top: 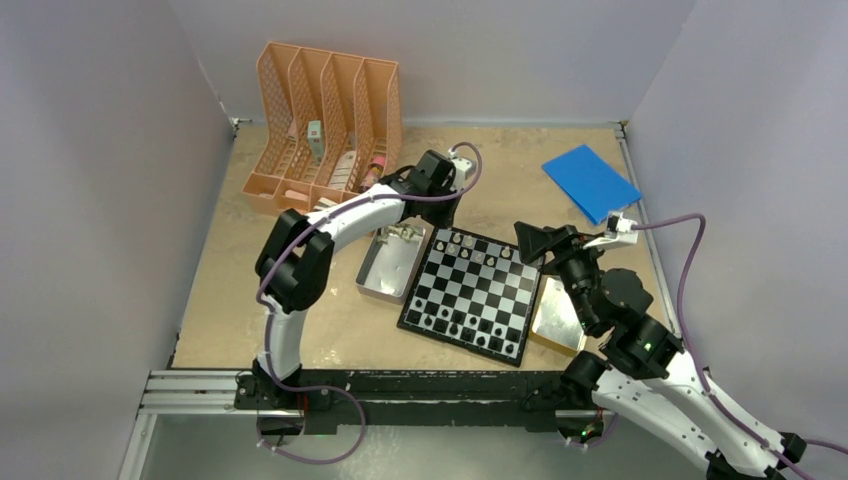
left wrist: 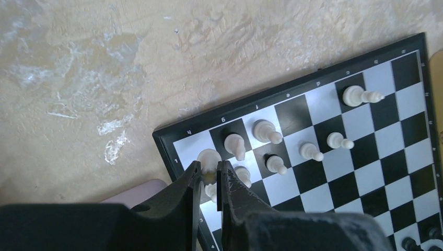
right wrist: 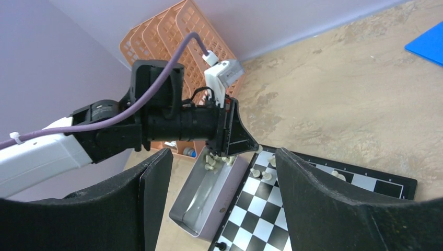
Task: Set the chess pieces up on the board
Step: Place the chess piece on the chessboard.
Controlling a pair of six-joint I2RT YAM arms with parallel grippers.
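- Pale lilac walls [top: 100,150] close the cell on three sides.
- The bench [top: 250,270] is mottled beige, with an orange file sorter [top: 325,120] at 11 o'clock and a blue sheet [top: 590,180] at 2 o'clock.
- The chessboard [top: 480,285] lies near the bench's middle. Pale chess pieces [left wrist: 308,151] stand along its 12 o'clock edge and black ones along its 6 o'clock edge, with both sets looking incomplete.
- An open metal tin [top: 385,268] lies at the board's 9 o'clock with loose pale pieces inside, and another tin [top: 555,315] at its 3 o'clock.
- The right fingers [right wrist: 151,188] are spread wide with nothing between them, hovering by the board's 3 o'clock side.
- The left fingers [left wrist: 190,188] pinch a pale chessman [left wrist: 209,157] over the board's 11 o'clock corner square.
- This looks like the placing step. Next, the left fingers need to set the piece upright and let go without nudging its neighbours.
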